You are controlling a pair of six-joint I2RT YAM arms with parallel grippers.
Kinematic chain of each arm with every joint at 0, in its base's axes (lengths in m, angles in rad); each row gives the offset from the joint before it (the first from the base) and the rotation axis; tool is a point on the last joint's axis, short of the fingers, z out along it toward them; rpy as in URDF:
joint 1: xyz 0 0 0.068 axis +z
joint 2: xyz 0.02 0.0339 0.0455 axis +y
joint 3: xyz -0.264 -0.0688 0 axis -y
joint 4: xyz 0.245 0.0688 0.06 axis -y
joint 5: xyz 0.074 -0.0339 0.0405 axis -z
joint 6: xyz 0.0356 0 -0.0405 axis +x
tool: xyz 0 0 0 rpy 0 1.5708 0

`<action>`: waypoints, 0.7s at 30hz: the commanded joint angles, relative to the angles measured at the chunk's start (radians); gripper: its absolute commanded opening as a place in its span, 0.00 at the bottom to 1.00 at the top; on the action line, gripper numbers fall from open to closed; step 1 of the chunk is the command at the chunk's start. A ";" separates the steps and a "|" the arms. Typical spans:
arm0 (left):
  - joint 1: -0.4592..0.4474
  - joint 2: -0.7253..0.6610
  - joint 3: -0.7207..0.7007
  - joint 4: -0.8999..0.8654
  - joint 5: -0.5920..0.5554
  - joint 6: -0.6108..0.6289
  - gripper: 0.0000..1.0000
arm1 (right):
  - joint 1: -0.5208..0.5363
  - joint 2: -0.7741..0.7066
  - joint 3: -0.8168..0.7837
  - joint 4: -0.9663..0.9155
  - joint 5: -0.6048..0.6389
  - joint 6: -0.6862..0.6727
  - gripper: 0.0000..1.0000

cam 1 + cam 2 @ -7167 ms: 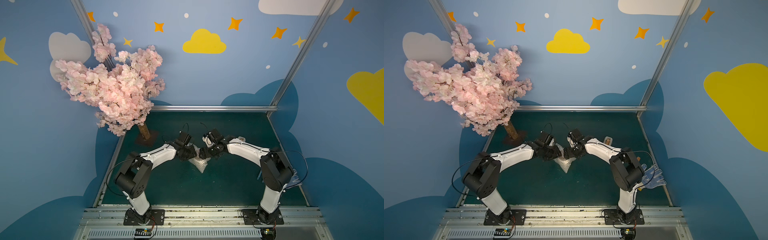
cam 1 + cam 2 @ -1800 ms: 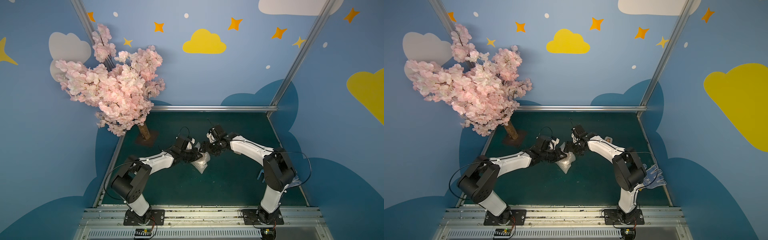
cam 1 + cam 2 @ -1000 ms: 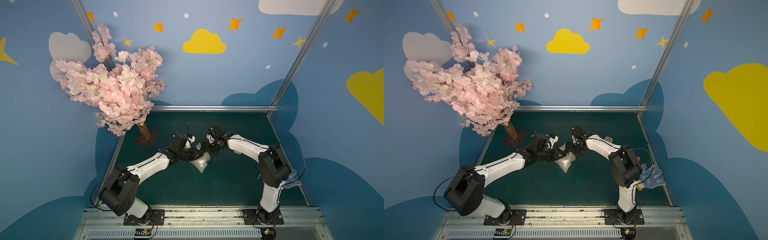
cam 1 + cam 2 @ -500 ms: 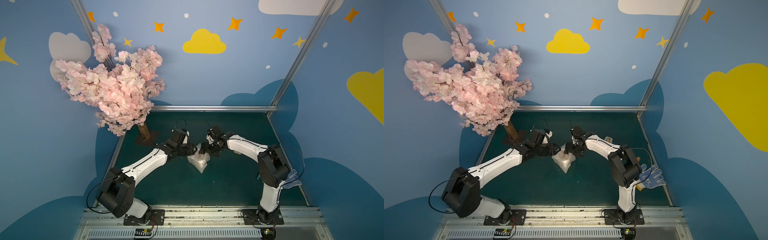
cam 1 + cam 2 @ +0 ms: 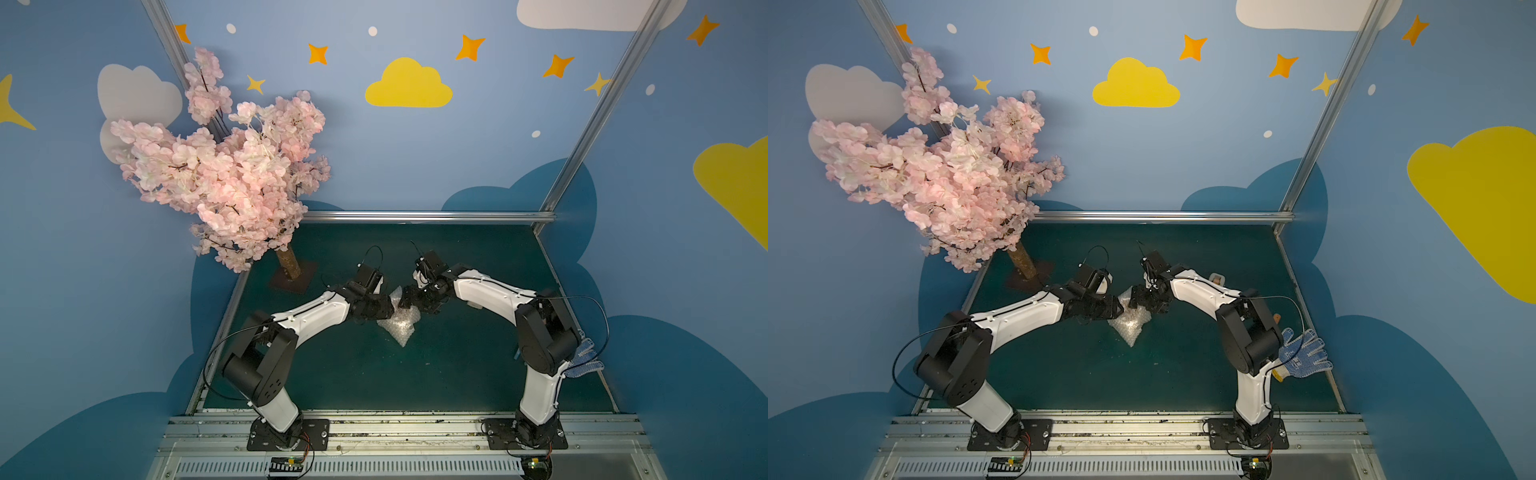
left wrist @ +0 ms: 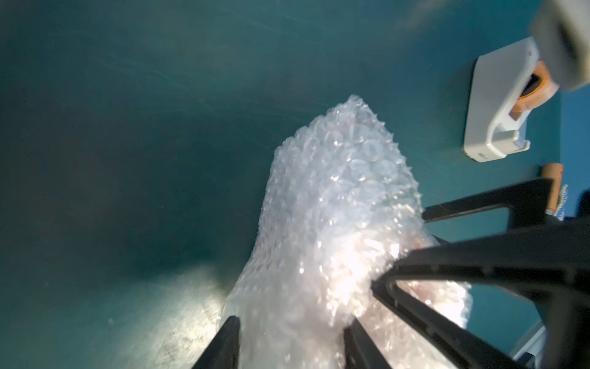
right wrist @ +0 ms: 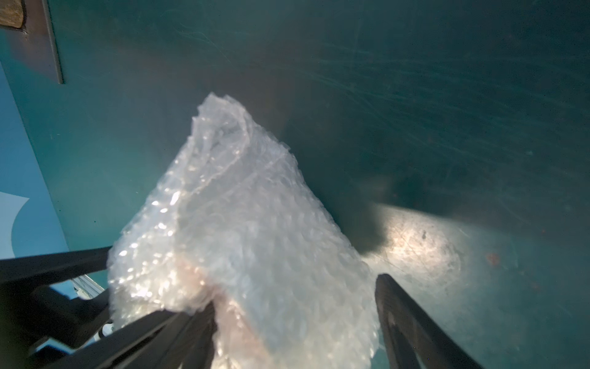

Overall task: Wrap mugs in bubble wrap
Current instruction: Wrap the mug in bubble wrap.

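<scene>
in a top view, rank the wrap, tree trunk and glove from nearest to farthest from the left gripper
1. wrap: right at the left gripper, mid-table
2. tree trunk: far left corner
3. glove: right edge, behind the right arm

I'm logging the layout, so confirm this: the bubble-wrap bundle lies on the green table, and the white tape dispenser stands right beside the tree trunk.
One thing is wrong. The bubble-wrap bundle does lie on the green table, but the white tape dispenser stands beside the right arm, across the table from the tree trunk; a top view shows it.
</scene>
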 commanded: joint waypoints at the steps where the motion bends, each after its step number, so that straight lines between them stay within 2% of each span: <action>1: -0.011 0.063 0.010 -0.065 -0.026 0.017 0.52 | 0.004 -0.043 -0.029 -0.001 0.016 -0.021 0.77; 9: -0.012 0.106 0.022 -0.072 -0.035 0.010 0.52 | 0.006 -0.114 -0.053 0.000 0.000 -0.080 0.83; 17: -0.011 0.148 0.060 -0.100 -0.056 -0.002 0.52 | 0.016 -0.065 -0.045 -0.032 -0.013 -0.080 0.82; 21: -0.008 0.166 0.094 -0.143 -0.093 -0.012 0.52 | 0.020 -0.030 -0.031 -0.074 0.022 -0.071 0.80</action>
